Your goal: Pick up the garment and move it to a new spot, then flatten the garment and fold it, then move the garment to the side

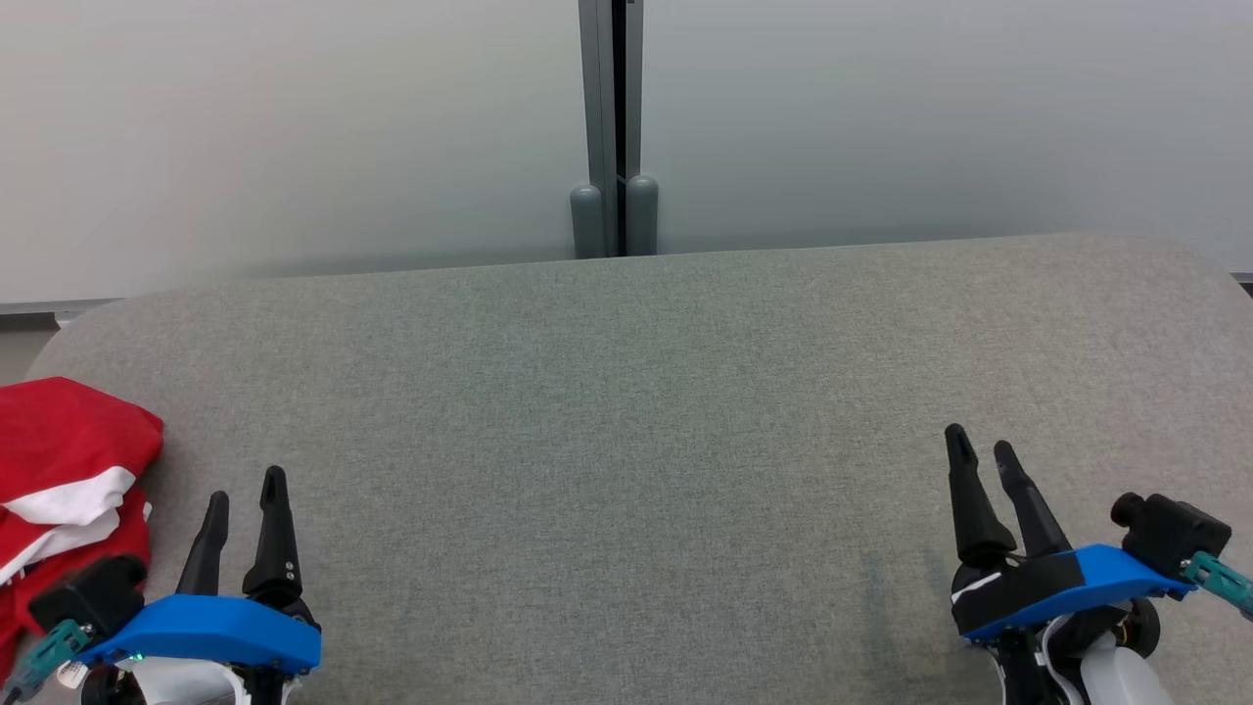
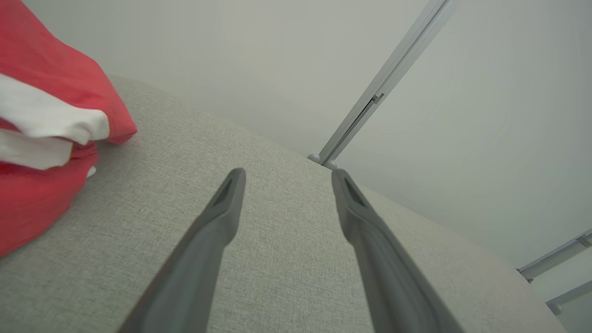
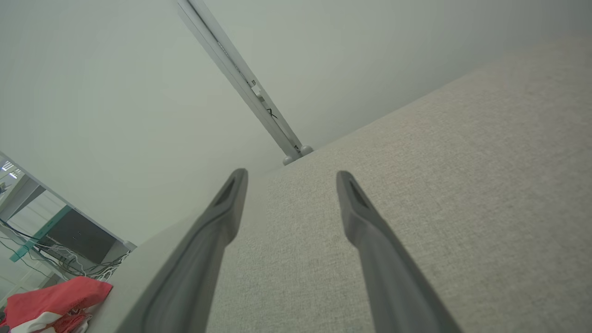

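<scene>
The garment is a crumpled red cloth with white bands, bunched at the left end of the grey fabric table. It also fills the left edge of the left wrist view as red folds, and lies small at the lower left of the right wrist view. My left gripper hovers open just right of the garment, nothing between its fingers. Over the table's right part my right gripper is open and empty too.
Behind the table stands a frosted pale wall with a grey vertical post at its middle. The table's far edge runs along that wall, and its corners are rounded. Cables and a dark box lie beyond the table's left end.
</scene>
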Available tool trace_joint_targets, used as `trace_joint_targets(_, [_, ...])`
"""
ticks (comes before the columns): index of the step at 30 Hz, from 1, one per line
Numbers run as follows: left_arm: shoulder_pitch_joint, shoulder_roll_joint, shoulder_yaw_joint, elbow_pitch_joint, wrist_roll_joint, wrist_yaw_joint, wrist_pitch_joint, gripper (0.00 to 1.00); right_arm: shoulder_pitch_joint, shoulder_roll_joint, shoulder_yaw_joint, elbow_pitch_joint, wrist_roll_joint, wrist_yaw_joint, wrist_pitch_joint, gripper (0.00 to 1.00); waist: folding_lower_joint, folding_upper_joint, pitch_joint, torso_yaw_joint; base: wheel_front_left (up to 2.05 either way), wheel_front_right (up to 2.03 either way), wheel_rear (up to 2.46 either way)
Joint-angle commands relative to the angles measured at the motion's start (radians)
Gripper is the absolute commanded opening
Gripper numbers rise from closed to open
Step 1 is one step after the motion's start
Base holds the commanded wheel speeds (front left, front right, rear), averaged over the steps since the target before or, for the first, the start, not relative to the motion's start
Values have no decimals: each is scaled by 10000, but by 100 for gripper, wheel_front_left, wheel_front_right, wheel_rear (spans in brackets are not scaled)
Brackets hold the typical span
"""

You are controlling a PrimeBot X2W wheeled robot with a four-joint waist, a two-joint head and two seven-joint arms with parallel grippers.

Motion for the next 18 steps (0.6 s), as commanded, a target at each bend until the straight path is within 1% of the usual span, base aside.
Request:
trace_joint_targets(1, [-195,174,-115,-98,375,-59,-128,100,-281,-79,159,-15,-619,20,-132,100,0,-1,16,0,0,0,0])
trace_joint_targets(11, [-74,487,-459,-17,1431,-69,-407,100,-296,-89,712,351,-2435,22,-404,100,0,-1,32,-59,0,0,0])
trace_joint_targets(18, [-21,586,-606,69,2046,-75,-557,100,-346,-324,1243,563,-3148,23,-562,100,0,-1,13,-81,0,0,0])
